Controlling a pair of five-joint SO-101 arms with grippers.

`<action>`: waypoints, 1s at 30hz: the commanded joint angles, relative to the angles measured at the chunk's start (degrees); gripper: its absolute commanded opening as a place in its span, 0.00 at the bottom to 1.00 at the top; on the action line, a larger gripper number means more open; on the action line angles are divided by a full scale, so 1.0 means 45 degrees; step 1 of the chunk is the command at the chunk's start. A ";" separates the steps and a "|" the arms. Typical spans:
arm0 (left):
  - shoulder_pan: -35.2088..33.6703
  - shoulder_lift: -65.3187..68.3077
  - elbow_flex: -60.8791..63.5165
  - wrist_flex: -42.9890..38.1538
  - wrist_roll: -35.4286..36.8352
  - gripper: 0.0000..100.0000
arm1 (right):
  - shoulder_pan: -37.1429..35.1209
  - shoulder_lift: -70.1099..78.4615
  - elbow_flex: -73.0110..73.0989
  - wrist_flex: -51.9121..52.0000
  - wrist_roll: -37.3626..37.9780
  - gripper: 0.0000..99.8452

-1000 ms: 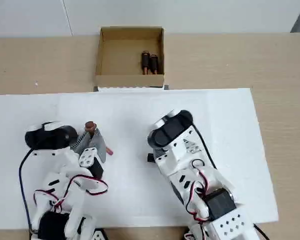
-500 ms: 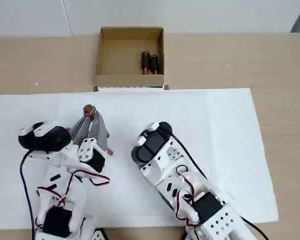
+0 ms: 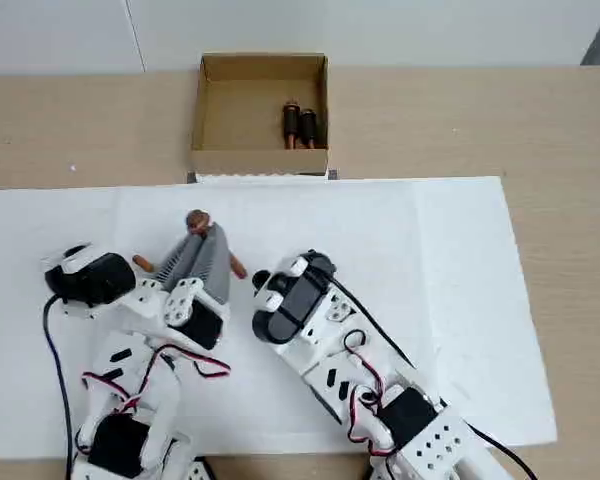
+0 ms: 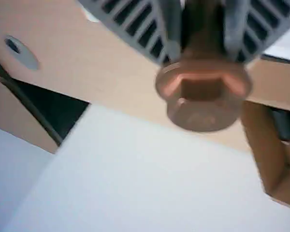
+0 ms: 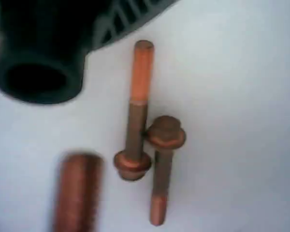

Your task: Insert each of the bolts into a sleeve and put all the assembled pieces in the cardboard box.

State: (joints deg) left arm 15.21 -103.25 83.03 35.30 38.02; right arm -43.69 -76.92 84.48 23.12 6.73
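Left gripper (image 3: 204, 242) clamps the copper hex-flange bolt (image 3: 197, 219); axis runs 12–6, head at 12 o'clock. Right gripper (image 5: 63, 34) pinches the black tubular sleeve (image 5: 36, 72), just beside at 4 o'clock. Judgement: sleeve arm nearer.

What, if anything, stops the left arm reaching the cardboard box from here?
Likely yes: only flat white sheet lies between the left tool, shut on a bolt, and the cardboard box, and the right arm sits off to one side. Reach itself is unproven.
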 commanded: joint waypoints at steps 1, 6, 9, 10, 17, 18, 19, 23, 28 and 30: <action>0.0371 -0.0117 -0.0068 -0.0430 0.0332 0.00 | -0.0264 -0.0107 -0.0098 -0.0381 0.0137 0.00; 0.0391 -0.0117 -0.0029 -0.0410 0.0332 0.00 | -0.0283 -0.0107 -0.0117 -0.0381 0.0137 0.00; 0.0449 -0.0098 -0.0010 -0.0371 0.0332 0.00 | -0.0283 -0.0107 -0.0176 -0.0381 0.0137 0.00; 0.0469 -0.0098 0.0107 -0.0371 0.0332 0.00 | -0.0283 -0.0107 -0.0176 -0.0381 0.0156 0.00; 0.0488 -0.0098 0.0947 -0.0352 0.0332 0.00 | -0.0283 -0.0107 -0.0567 -0.0381 0.0156 0.00; 0.0488 -0.0098 0.1006 -0.0352 0.0332 0.00 | -0.0283 -0.0107 -0.0664 -0.0361 0.0156 0.00; 0.0508 -0.0098 0.1006 -0.0352 0.0332 0.00 | -0.0283 -0.0107 -0.0703 -0.0361 0.0156 0.00; 0.1485 -0.0098 0.1006 0.0176 0.0352 0.00 | -0.0283 -0.0107 -0.0703 -0.0361 0.0156 0.00; 0.2286 -0.0117 0.0928 0.1993 0.0156 0.00 | -0.0205 -0.0107 -0.0684 -0.0361 0.0156 0.00; 0.2305 -0.0117 0.0928 0.2735 -0.0293 0.00 | -0.0205 -0.0107 -0.0684 -0.0361 0.0156 0.00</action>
State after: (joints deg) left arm 24.26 -103.34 87.87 44.09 38.46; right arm -44.31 -76.84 84.66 23.21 6.81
